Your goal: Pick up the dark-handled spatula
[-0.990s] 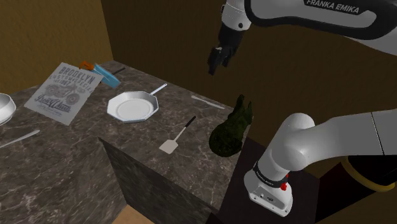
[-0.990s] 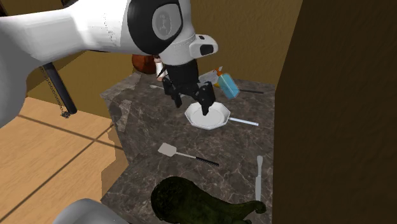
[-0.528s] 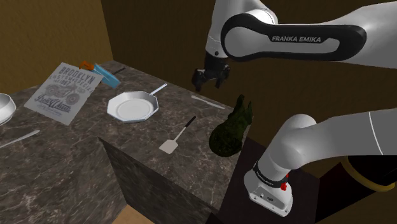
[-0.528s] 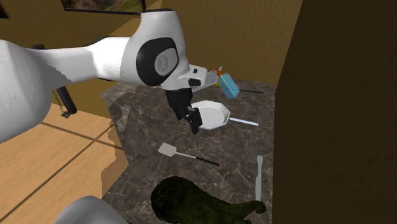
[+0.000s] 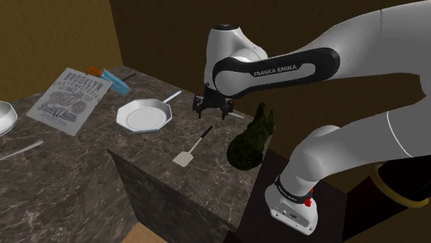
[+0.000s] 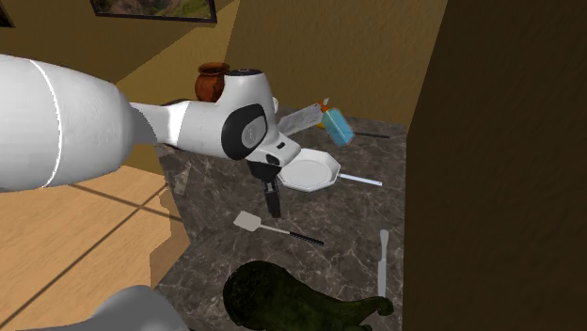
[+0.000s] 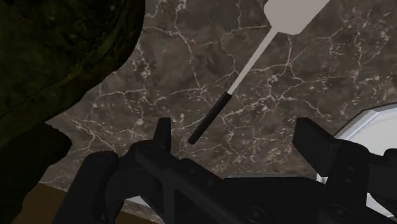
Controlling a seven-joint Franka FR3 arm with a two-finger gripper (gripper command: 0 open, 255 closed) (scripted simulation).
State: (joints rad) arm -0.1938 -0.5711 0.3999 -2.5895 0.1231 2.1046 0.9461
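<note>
The spatula lies flat on the dark marble counter, its pale blade toward the front edge and its black handle pointing back. My gripper hangs open just above the handle end, not touching it. In the wrist view the dark handle lies between and just beyond my fingertips, with the blade farther off. In the second exterior view the gripper hovers above the spatula.
A white frying pan sits close by the spatula in the shoulder view's left. A dark green lumpy object stands on the other side. A pale utensil, a printed sheet and a blue item lie farther off.
The arm has swung toward the shoulder view's left and come down from high above the counter to just over the spatula's handle. The fingers stayed open; nothing on the counter moved.
</note>
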